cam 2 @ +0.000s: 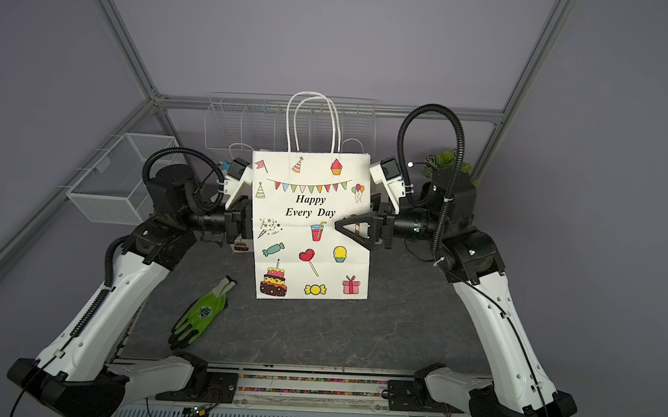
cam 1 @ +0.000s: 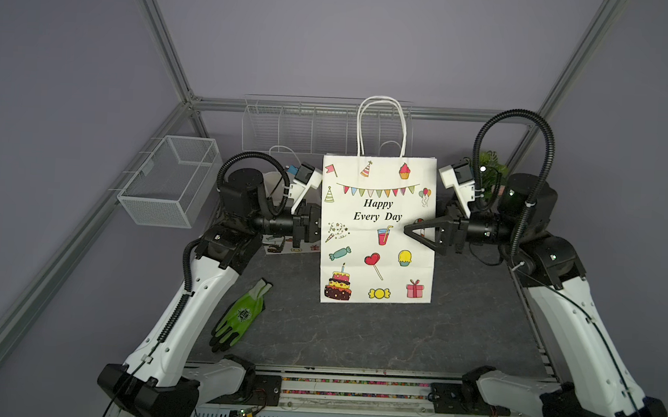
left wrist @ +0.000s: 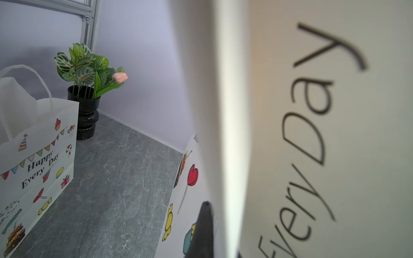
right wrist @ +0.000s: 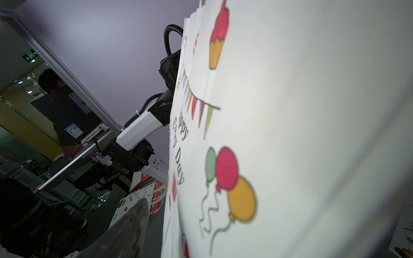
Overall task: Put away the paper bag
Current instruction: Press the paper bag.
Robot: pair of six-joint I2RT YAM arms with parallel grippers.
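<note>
The left pincer [cam 1: 312, 228] clamps the bag [cam 1: 376, 236] at its left edge; the right pincer [cam 1: 414, 232] gapes astride its right edge, so the one-sided hold may let it swing or tear

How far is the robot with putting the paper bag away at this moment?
Done: the paper bag is held upright above the table, pinched at one edge by the closed left fingers. In hand: the open right fingers sit at its other edge, not yet gripping. Remaining: moving it away, probably into the wire rack behind it.
</note>
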